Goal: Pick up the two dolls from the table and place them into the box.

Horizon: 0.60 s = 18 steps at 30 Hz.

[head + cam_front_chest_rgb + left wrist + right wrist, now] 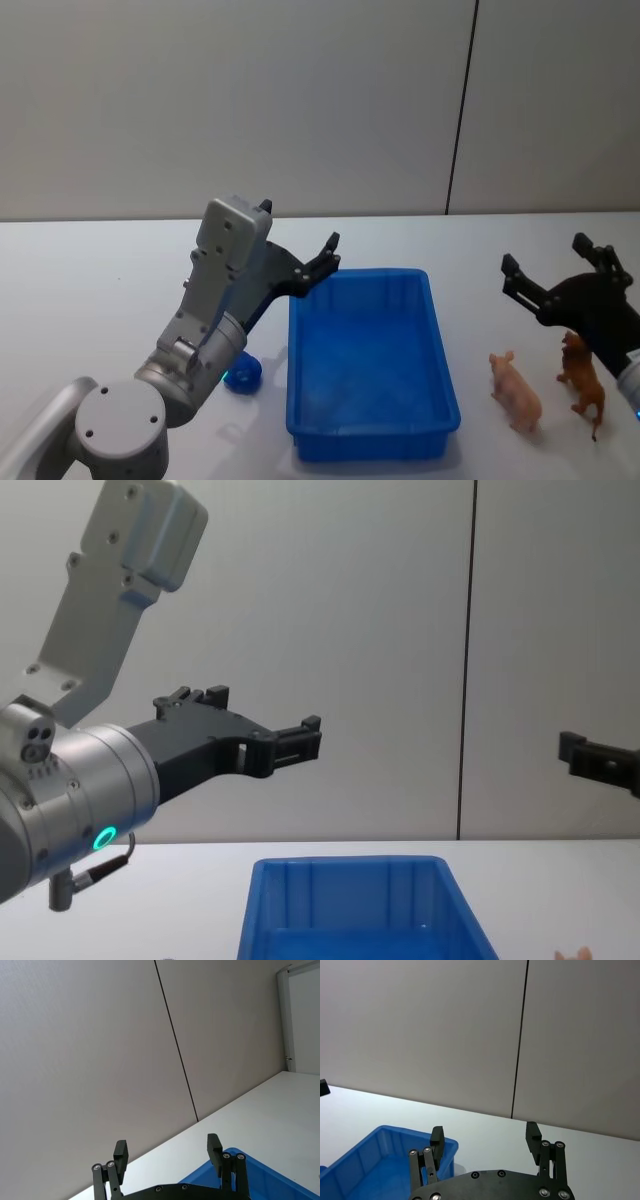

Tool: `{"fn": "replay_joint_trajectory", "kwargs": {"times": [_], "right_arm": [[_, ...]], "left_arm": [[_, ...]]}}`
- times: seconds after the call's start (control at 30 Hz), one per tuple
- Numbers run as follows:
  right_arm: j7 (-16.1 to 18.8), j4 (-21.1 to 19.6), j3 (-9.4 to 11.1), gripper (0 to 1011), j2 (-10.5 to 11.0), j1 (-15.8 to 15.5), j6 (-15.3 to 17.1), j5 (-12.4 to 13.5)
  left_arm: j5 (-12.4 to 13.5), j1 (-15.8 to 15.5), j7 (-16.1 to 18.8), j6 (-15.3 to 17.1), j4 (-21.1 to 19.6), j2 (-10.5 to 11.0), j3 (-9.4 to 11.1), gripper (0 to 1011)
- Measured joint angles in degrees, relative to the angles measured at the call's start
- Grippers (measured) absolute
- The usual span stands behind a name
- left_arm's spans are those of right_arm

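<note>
left pincer [298,228] wide, raised by box [380,273] | right pincer [546,255] wide, raised near pale doll [515,388] | RISK: brown doll [582,380] stands close; grasping one may topple other.

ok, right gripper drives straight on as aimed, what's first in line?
Looks free: the right gripper, fingers open, aims over the table toward the back wall. The box lies left of that line. Depth unclear.

We see our left arm [215,300] in silver-grey casing, ending in a round joint cap [120,432] at the head view's lower left. A teal light ring [103,837] glows at the chest view's left, above a thin cable [100,872]. The left gripper [298,228] and right gripper [546,255] are matte black with silver screw heads [542,1192].
</note>
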Motion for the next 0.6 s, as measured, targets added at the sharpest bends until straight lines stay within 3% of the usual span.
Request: {"fn": "replay_joint_trajectory", "kwargs": {"times": [0.6], "right_arm": [[3.5, 2.5, 4.2, 1001, 5.5, -2.1, 2.4, 4.6]], "left_arm": [[0.0, 0.0, 0.0, 0.0, 0.0, 0.0, 0.0, 1001]]}}
